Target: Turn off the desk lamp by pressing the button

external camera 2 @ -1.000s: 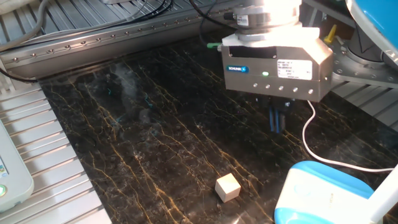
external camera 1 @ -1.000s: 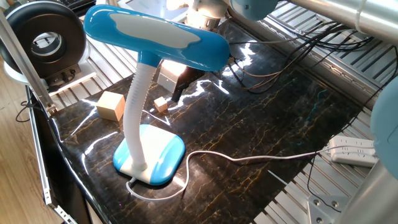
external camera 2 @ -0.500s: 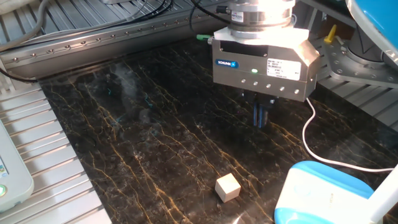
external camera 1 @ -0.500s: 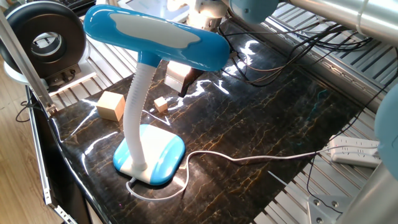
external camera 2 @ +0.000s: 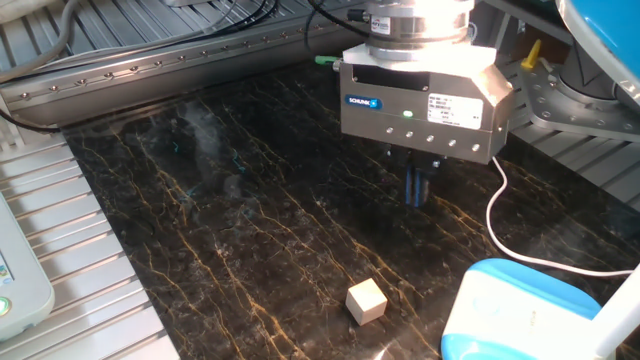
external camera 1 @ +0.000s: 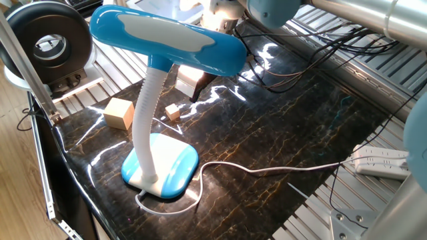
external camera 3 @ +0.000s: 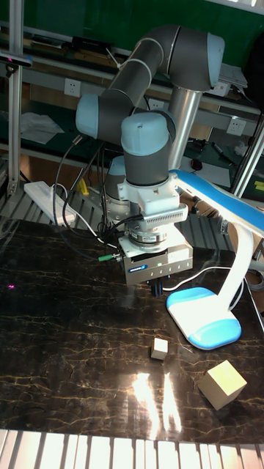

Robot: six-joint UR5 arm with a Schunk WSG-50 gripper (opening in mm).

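The desk lamp stands at the table's near left corner, its blue oval head on a white ribbed neck over a blue and white base. The base also shows in the other views. I cannot make out the button on the base in any view. My gripper hangs a little above the dark marble table, behind the lamp head in one fixed view and just left of the base in the tall view. Its thin blue fingers are pressed together, holding nothing.
A small wooden cube lies between the gripper and the lamp base, and a larger cube sits near the left edge. The lamp's white cord runs across the table to a power strip. Cables lie at the back.
Compared with a second ago, the gripper has shifted sideways, a little farther from the lamp base. It has held still over the last half second.
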